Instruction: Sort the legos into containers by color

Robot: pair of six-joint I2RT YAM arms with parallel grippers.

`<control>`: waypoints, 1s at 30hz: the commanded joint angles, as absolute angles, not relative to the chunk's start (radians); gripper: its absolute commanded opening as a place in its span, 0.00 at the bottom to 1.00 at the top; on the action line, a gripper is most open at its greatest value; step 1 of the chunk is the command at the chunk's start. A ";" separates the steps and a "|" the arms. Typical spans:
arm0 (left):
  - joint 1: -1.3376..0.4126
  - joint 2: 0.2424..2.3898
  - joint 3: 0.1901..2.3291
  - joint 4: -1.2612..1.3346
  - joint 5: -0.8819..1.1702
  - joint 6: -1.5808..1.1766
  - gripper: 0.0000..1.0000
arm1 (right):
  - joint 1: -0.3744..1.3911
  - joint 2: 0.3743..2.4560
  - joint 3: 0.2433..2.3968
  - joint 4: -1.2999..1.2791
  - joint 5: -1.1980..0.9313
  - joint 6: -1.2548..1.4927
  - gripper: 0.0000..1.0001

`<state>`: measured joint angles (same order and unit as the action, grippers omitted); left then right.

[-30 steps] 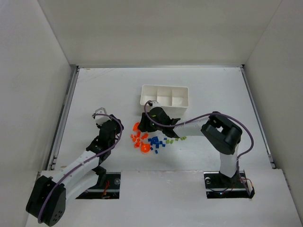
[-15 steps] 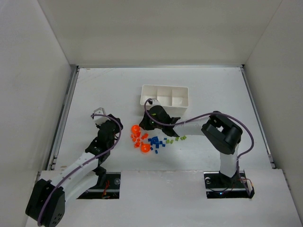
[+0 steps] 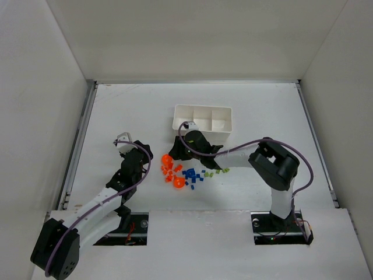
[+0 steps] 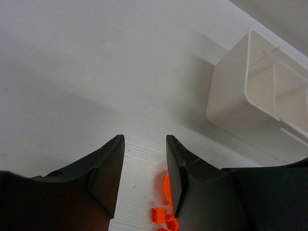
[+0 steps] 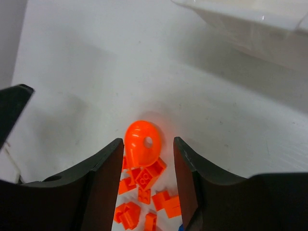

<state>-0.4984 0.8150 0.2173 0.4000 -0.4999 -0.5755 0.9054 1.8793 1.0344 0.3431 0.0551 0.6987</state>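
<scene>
Small orange legos (image 3: 170, 171), blue legos (image 3: 190, 174) and yellow-green legos (image 3: 217, 172) lie on the table below the white three-compartment tray (image 3: 202, 124). My right gripper (image 3: 173, 154) is open over the orange pile; in the right wrist view (image 5: 147, 154) its fingers straddle a round orange domed piece (image 5: 141, 141) and several orange bricks (image 5: 149, 176), apart from them. My left gripper (image 3: 145, 153) is open and empty to the left of the pile; its wrist view (image 4: 144, 159) shows orange bricks (image 4: 159, 214) by its right finger and the tray (image 4: 260, 96) beyond.
White walls enclose the table on three sides. A second round orange piece (image 3: 178, 182) lies at the pile's near edge. The left arm's finger (image 5: 12, 108) shows at the left edge of the right wrist view.
The left gripper has edged slightly forward and right toward the orange pile. The right gripper has shifted a little up over the orange pieces.
</scene>
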 commanded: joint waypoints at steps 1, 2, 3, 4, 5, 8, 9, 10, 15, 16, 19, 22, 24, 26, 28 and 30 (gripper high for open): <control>-0.508 0.815 0.210 0.459 -0.505 -0.565 0.37 | 0.915 1.948 1.097 0.362 0.046 0.706 0.50; -0.508 0.816 0.209 0.465 -0.506 -0.565 0.38 | 0.915 1.969 1.106 0.362 0.041 0.718 0.45; -0.504 0.821 0.209 0.472 -0.503 -0.565 0.38 | 0.917 1.980 1.112 0.362 0.038 0.724 0.38; -0.499 0.827 0.209 0.476 -0.500 -0.565 0.38 | 0.917 1.985 1.114 0.367 0.035 0.729 0.34; -0.499 0.828 0.209 0.476 -0.499 -0.565 0.38 | 0.917 1.988 1.114 0.373 0.034 0.733 0.32; -0.510 0.810 0.206 0.471 -0.495 -0.560 0.38 | 0.917 2.002 1.115 0.403 0.008 0.764 0.22; -0.512 0.807 0.204 0.472 -0.497 -0.560 0.39 | 0.913 2.000 1.115 0.408 -0.006 0.776 0.19; -0.499 0.807 0.204 0.471 -0.491 -0.563 0.39 | 0.912 1.994 1.115 0.411 -0.018 0.782 0.16; -0.513 0.789 0.204 0.457 -0.495 -0.557 0.39 | 0.909 1.948 1.089 0.425 -0.008 0.788 0.03; -0.510 0.784 0.201 0.459 -0.497 -0.560 0.39 | 0.909 1.918 1.075 0.433 -0.006 0.790 0.03; -0.502 0.801 0.207 0.456 -0.491 -0.563 0.39 | 0.907 1.853 1.049 0.437 0.012 0.779 0.02; -0.531 0.784 0.203 0.459 -0.494 -0.557 0.39 | 0.898 1.764 1.005 0.431 0.072 0.747 0.02; -0.530 0.798 0.209 0.466 -0.488 -0.557 0.39 | 0.875 1.697 0.967 0.425 0.081 0.741 0.02; -0.551 0.827 0.230 0.459 -0.468 -0.554 0.39 | 0.843 1.616 0.915 0.423 0.098 0.726 0.03; -0.587 0.850 0.245 0.459 -0.453 -0.545 0.39 | 0.805 1.550 0.867 0.422 0.130 0.703 0.03; -0.646 0.888 0.274 0.451 -0.456 -0.520 0.40 | 0.756 1.485 0.830 0.405 0.161 0.680 0.03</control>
